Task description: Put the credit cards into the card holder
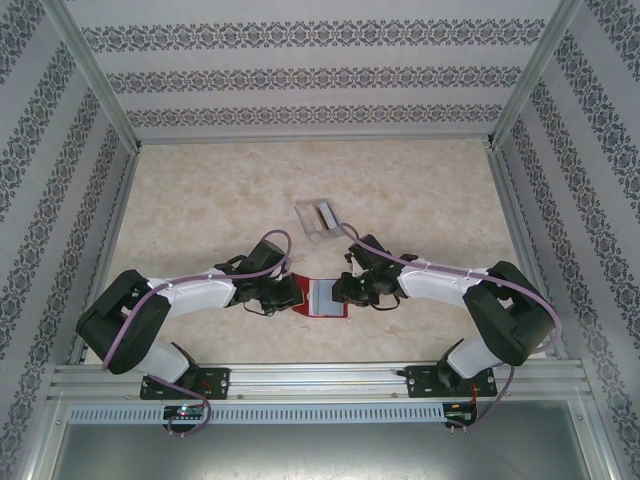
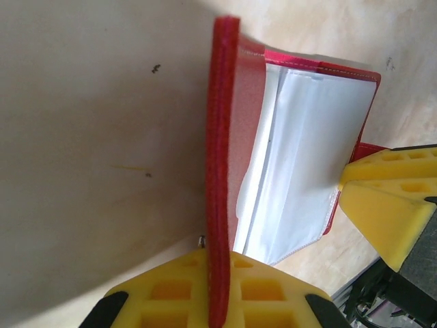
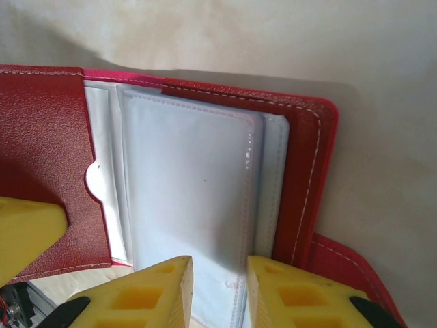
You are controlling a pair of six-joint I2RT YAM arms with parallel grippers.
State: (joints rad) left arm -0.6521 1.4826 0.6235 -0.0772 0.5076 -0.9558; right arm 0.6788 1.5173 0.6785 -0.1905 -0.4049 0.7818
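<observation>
Red, grained, leather-like material with pale stitching makes up the one card holder (image 1: 324, 298), which lies opened on the marbled beige tabletop (image 1: 200, 220) near its front edge, between the two hands. Its spread runs side to side, from one hand across to the other. Inside it are several clear, glossy plastic sleeves (image 3: 184, 198) with rounded corners, stacked one on another, and one red pocket with a curved thumb notch.

The left hand (image 2: 218, 265) is clamped together on one red cover, which stands up on edge between its yellow, ribbed fingers (image 2: 263, 287). The right hand (image 3: 218, 273) sits at the near edge of the sleeves, its two yellow fingers (image 3: 160, 294) a narrow gap apart, with clear plastic showing flat between them and nothing visibly pinched.

Farther back on the tabletop, well apart from the card holder, lies one translucent grey rectangular tray (image 1: 303, 222), turned at a slight angle. The credit cards (image 1: 323, 215) show in it as tan and darker strips, too small to count.
</observation>
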